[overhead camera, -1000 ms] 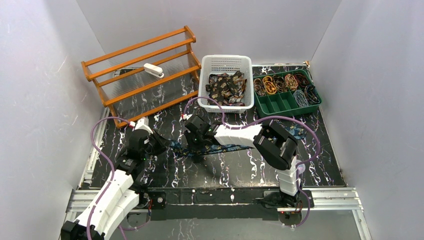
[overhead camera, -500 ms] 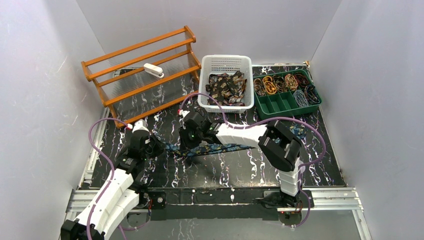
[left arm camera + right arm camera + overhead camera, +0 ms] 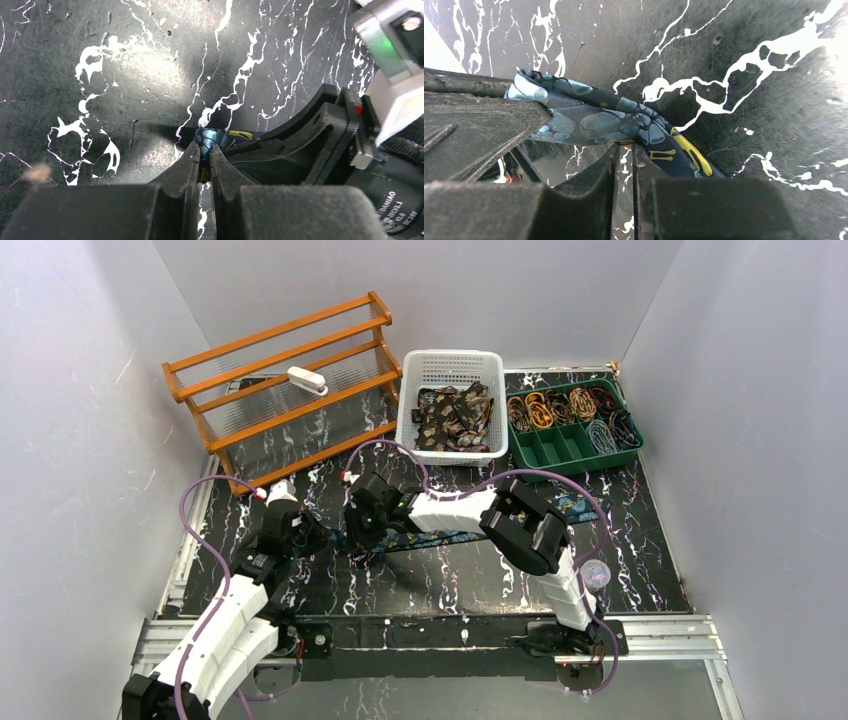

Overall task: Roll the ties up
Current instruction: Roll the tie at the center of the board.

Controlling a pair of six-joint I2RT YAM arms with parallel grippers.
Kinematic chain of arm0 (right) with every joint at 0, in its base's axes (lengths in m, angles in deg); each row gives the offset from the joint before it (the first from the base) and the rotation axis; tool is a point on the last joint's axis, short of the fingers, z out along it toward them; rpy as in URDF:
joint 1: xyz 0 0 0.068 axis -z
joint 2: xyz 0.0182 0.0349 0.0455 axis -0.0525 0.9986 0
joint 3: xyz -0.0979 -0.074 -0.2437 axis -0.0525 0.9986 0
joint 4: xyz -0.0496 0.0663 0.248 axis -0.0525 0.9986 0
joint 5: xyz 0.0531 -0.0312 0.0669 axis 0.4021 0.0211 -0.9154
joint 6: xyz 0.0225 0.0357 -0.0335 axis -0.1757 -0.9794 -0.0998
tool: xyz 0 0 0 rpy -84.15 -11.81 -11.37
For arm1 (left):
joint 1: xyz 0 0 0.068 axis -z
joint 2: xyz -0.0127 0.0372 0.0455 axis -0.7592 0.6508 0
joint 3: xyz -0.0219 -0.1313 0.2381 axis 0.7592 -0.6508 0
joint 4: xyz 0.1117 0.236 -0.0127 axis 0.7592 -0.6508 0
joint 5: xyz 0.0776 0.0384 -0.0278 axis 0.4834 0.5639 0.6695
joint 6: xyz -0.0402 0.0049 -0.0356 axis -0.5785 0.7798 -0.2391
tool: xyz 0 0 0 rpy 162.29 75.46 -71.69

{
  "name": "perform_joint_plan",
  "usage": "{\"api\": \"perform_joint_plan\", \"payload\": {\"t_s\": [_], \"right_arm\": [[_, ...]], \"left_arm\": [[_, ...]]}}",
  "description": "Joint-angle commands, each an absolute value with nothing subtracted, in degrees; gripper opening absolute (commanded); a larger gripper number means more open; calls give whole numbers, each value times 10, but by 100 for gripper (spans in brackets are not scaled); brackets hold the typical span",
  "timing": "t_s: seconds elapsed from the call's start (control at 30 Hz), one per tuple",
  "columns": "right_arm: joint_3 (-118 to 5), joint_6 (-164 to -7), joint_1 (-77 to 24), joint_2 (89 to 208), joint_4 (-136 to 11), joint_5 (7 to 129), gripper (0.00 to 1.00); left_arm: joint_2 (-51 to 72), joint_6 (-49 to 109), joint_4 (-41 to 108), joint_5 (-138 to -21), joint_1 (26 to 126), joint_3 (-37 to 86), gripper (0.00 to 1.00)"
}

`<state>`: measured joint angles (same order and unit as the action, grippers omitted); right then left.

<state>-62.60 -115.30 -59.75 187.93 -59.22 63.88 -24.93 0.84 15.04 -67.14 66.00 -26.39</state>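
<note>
The blue tie [image 3: 440, 539] lies flat on the table [image 3: 450, 585], its length running left to right; the left gripper [image 3: 205, 150] is clamped on its left end; the right gripper [image 3: 625, 147] sits just beside it at that same end, jaws nearly together with cloth at the tips, though whether they pinch it I cannot tell; the free length trails rightward, so the roll likely travels that way.
</note>
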Motion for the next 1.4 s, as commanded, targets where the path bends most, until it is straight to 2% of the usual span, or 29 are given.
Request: {"api": "perform_joint_plan", "payload": {"t_s": [0.0,0.17,0.33,0.57,1.13,1.37], "right_arm": [[-649,-1157,-603,1892,-578,657,23],[-662,-1150,-603,1896,-564,648,23],[-646,-1141,-602,1838,-574,641,23],[-600,-1128,-600,1762,-566,720,24],[-567,-1108,-591,1796,-470,818,23],[-561,-1117,-590,1811,-467,806,22]], "left_arm": [[-235,20,149,-667,663,-253,0],[-227,34,165,-683,675,-251,0],[-230,34,156,-664,680,-249,0],[-225,39,152,-652,688,-245,0],[-203,55,151,-625,734,-223,0],[-188,53,153,-616,760,-195,0]]}}
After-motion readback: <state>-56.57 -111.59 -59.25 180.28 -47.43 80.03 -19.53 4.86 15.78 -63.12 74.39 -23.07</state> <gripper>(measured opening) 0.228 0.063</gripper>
